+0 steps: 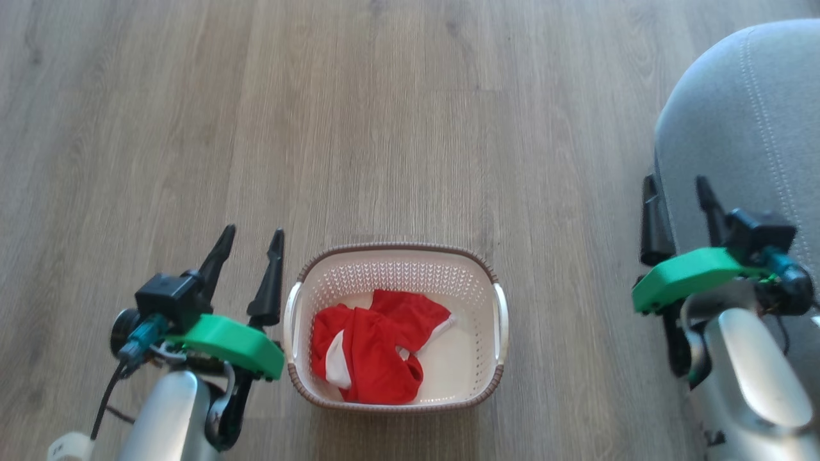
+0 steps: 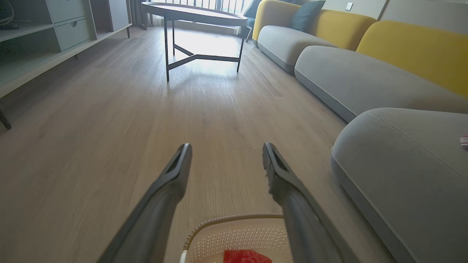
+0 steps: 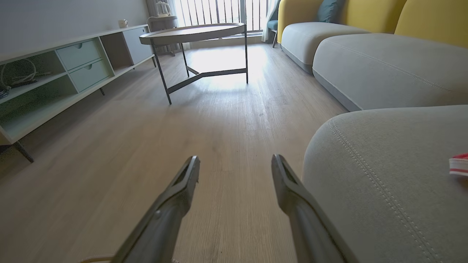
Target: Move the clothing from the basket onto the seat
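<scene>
The cream basket [image 1: 487, 333] with a brown rim stands on the wood floor at the lower middle of the head view. Red clothing [image 1: 371, 349] with white panels lies crumpled in its left half. My left gripper [image 1: 251, 243] hovers open just left of the basket, nothing between its fingers. Over the edge of the grey seat [image 1: 756, 128] at the right, my right gripper [image 1: 678, 189] is open and empty too. The left wrist view shows the basket [image 2: 234, 233] and a bit of the clothing [image 2: 245, 256] below my left gripper [image 2: 226, 151]. A scrap of red and white fabric [image 3: 460, 164] lies on the seat [image 3: 384, 175].
Ahead, a round table [image 3: 193, 33] on thin dark legs stands on the wood floor. A low shelf unit with drawers [image 3: 65, 69] lines the left wall. More grey cushions with yellow backs [image 2: 365, 76] run along the right.
</scene>
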Motion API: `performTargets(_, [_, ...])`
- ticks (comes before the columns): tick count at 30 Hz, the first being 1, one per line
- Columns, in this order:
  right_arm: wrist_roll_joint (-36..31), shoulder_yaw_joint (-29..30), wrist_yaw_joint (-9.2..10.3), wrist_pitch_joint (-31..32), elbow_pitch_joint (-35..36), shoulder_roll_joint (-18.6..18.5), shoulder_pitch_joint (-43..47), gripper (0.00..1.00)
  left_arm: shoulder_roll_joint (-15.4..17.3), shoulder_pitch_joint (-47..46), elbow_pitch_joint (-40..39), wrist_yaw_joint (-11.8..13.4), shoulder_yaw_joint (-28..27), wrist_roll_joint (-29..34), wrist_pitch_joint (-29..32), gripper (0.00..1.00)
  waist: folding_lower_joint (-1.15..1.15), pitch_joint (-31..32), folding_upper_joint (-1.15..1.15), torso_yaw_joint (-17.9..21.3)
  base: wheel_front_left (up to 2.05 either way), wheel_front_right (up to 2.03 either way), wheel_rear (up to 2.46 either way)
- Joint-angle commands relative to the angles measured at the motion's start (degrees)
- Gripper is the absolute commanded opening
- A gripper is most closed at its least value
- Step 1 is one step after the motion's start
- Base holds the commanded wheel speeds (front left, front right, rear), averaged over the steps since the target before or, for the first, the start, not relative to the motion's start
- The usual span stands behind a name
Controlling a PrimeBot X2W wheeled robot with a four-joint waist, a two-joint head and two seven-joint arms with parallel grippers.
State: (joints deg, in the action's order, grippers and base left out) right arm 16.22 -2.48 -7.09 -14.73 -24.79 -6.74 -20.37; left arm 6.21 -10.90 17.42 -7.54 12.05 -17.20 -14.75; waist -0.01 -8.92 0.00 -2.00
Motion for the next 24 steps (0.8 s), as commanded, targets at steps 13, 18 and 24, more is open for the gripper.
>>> performTargets(13, [-1.9, -6.1, -0.40, -0.3, 7.8, 1.7, 7.4, 1.00, -2.2, 4.1, -1.2, 0.1, -11.6, 5.0, -0.3, 1.00, 0.01, 4.4, 0.00, 2.2, 0.00, 0.00, 0.00])
performTargets(18, [-3.3, -7.1, -0.40, -0.3, 8.3, 2.0, 10.3, 1.00, -2.9, 5.7, -0.9, 0.1, -14.2, 6.5, -0.3, 1.00, 0.01, 6.0, 0.00, 2.3, 0.00, 0.00, 0.00])
performTargets(24, [-4.0, -6.6, -0.40, -0.3, 8.9, 2.5, 12.7, 1.00, -3.2, 7.1, -0.5, 0.2, -16.6, 8.2, -0.3, 1.00, 0.01, 7.1, 0.00, 2.0, 0.00, 0.00, 0.00])
